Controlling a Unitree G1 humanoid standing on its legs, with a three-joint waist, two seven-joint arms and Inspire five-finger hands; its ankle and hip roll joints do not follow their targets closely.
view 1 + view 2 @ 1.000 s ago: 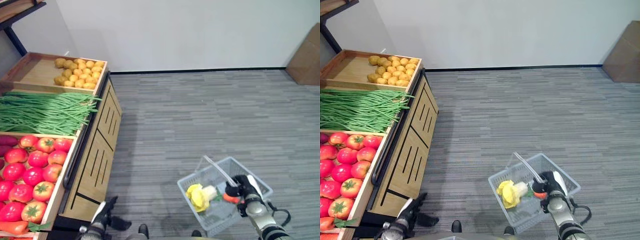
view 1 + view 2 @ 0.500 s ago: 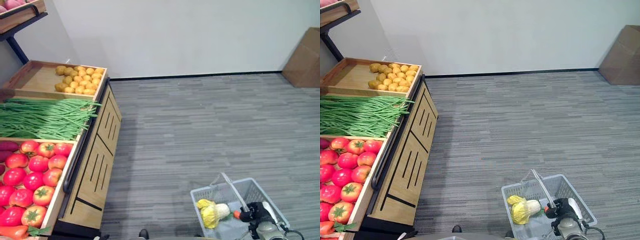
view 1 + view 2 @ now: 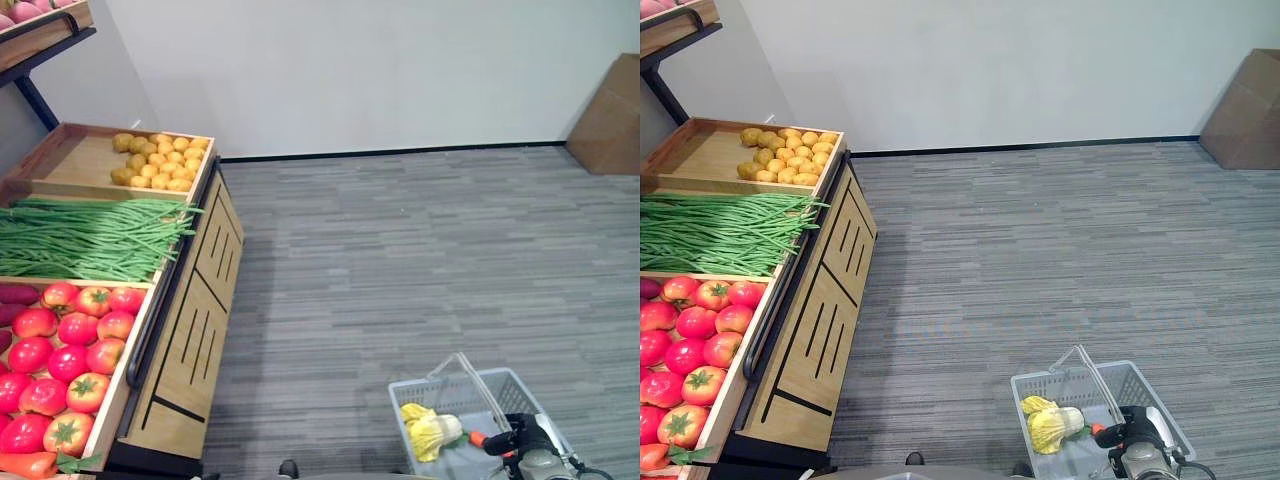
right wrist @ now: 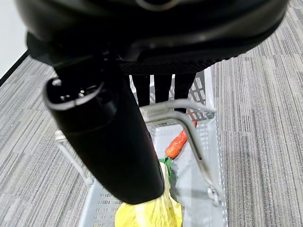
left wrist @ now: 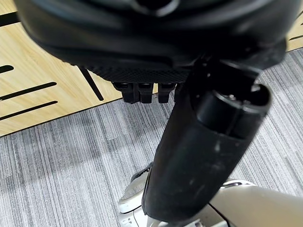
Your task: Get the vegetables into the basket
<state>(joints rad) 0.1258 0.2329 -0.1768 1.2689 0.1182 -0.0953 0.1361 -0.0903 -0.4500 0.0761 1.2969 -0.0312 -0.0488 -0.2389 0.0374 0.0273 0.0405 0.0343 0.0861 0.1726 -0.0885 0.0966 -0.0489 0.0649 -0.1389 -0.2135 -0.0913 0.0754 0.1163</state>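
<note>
While right hand point(image 4: 156, 90) lets go of handle point(image 4: 177, 111), basket point(image 3: 500, 395) holds one cabbage point(image 3: 432, 432), one carrot point(image 4: 179, 144).

basket point(image 3: 1160, 395): pale grey mesh
cabbage point(image 3: 1052, 424): yellow-green and white
carrot point(image 4: 179, 143): orange
tomatoes point(image 3: 70, 345): red
beans point(image 3: 90, 235): green
potatoes point(image 3: 160, 160): yellow
floor point(image 3: 400, 250): grey striped

Dark right hand point(image 4: 156, 28) (textured palm), silver-grey wrist
</note>
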